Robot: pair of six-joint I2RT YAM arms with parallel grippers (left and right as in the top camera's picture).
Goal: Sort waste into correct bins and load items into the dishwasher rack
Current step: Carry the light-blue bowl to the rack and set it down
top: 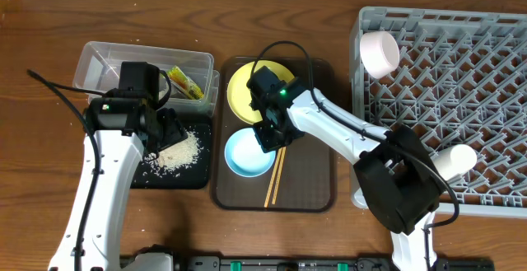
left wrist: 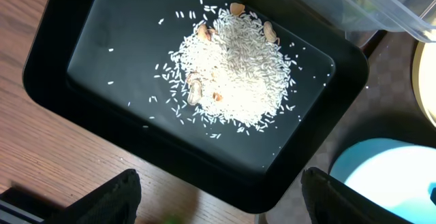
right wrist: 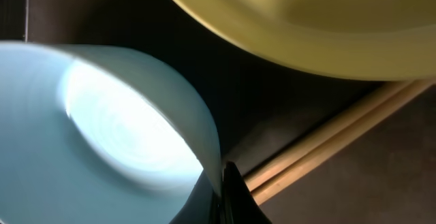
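My right gripper (top: 270, 134) is shut on the rim of the light blue bowl (top: 245, 154), which sits on the brown serving tray; the right wrist view shows the jaws (right wrist: 225, 191) pinching that rim (right wrist: 88, 129). The yellow plate (top: 239, 90) lies behind the bowl, and the chopsticks (top: 275, 180) lie to its right. My left gripper (left wrist: 221, 207) is open and empty over the near corner of the black tray (left wrist: 54, 67), which holds rice scraps (left wrist: 231, 71). The yellow-green wrapper (top: 186, 82) lies in the clear tub (top: 103, 61). The tissue is not in view.
The grey dishwasher rack (top: 461, 98) stands at the right with a pinkish-white bowl (top: 380, 53) at its far-left corner and a pale cup (top: 454, 160) lower down. The brown serving tray (top: 313, 193) sits between the black tray and the rack.
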